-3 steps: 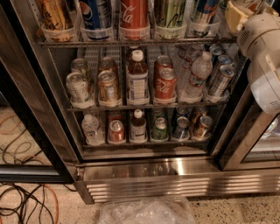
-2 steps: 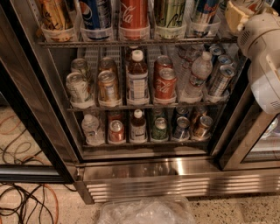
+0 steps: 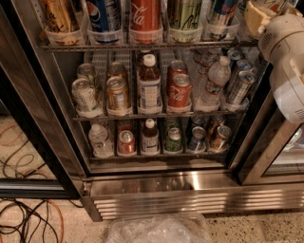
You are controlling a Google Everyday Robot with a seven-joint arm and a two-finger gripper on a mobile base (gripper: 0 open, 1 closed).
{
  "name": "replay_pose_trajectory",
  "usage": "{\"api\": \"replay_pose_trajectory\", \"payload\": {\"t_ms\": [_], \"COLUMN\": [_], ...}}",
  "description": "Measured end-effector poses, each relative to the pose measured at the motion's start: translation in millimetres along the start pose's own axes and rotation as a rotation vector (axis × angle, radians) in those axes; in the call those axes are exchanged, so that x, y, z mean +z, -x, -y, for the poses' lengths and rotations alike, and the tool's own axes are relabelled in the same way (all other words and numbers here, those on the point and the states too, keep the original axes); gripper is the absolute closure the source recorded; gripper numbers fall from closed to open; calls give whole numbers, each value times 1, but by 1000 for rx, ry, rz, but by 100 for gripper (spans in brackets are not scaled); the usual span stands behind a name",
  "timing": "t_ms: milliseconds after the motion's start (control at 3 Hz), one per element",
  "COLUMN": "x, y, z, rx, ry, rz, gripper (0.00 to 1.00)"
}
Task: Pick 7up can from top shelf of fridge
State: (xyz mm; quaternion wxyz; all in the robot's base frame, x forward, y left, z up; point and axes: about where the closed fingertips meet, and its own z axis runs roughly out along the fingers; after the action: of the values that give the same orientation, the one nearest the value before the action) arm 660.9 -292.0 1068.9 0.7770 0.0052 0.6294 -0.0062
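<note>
The fridge (image 3: 190, 190) stands open in front of me. Its top shelf (image 3: 142, 46) is a wire rack with clear plastic holders. The holders carry a yellow-orange can (image 3: 59, 16), a blue Pepsi can (image 3: 104, 14), a red Coca-Cola can (image 3: 145, 14), an olive-green can with yellow lines (image 3: 184, 14) and a blue can (image 3: 221, 12). The 7up can shows in part between my gripper's fingers; the shelf's right end is hidden behind my arm. My white arm (image 3: 287, 61) comes in from the right edge. My gripper (image 3: 259, 16) is at the top right corner, level with the top shelf.
The middle rack (image 3: 152, 114) holds tilted cans and bottles, and the lower rack (image 3: 156, 153) holds more. A dark door frame (image 3: 33, 137) stands at the left and a second glass door (image 3: 280, 161) at the right. Cables (image 3: 28, 223) and a clear plastic bag (image 3: 156, 230) lie on the floor.
</note>
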Motion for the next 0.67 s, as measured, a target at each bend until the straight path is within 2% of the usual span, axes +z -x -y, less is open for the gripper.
{"api": "replay_pose_trajectory", "payload": {"t_ms": [667], "x": [-2], "y": [1], "z": [0], "rx": [-18], "ry": [13], "rz": [14], "gripper": [100]}}
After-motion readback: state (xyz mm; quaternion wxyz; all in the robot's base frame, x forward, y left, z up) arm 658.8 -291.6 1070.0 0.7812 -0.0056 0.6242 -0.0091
